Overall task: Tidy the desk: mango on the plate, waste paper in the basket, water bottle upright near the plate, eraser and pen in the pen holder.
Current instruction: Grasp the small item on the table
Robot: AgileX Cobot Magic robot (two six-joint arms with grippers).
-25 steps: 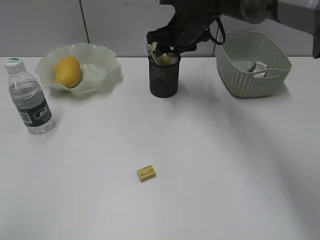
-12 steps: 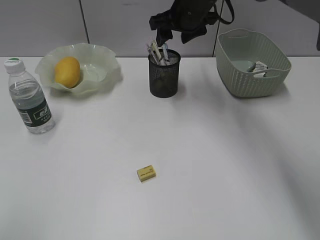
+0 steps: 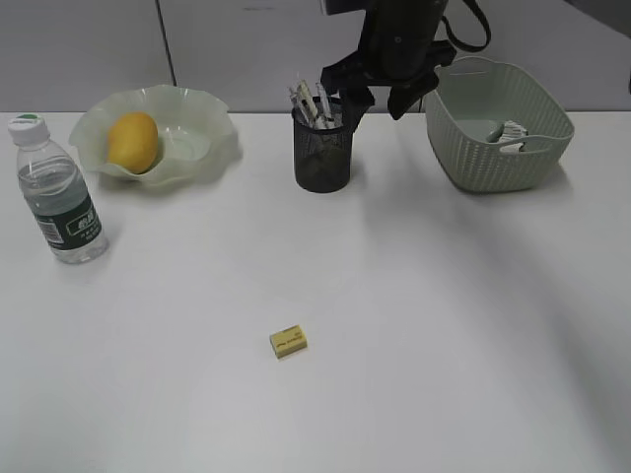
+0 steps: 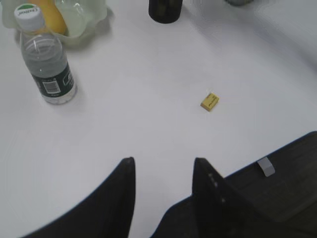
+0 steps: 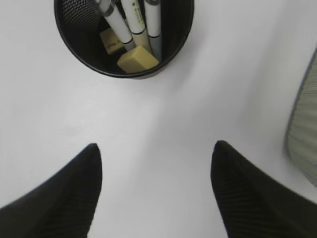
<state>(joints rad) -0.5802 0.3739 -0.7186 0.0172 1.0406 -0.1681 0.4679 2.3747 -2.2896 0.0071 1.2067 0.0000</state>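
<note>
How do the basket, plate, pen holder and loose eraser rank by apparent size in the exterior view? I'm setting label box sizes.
1. plate and basket: alike, too close to rank.
2. pen holder.
3. eraser: smallest by far, though it lies nearest the camera.

The right pincer (image 3: 378,99), a second ago down at the mouth of the pen holder (image 3: 323,150) and covering it, now hangs clear above and to the right of the holder, between it and the basket (image 3: 498,148). Its arm now comes down from the top edge rather than from the upper right. The pens (image 3: 314,102) in the holder, earlier hidden behind the pincer, now show above the rim. The pincer's jaws stand wide apart with nothing between them.
</note>
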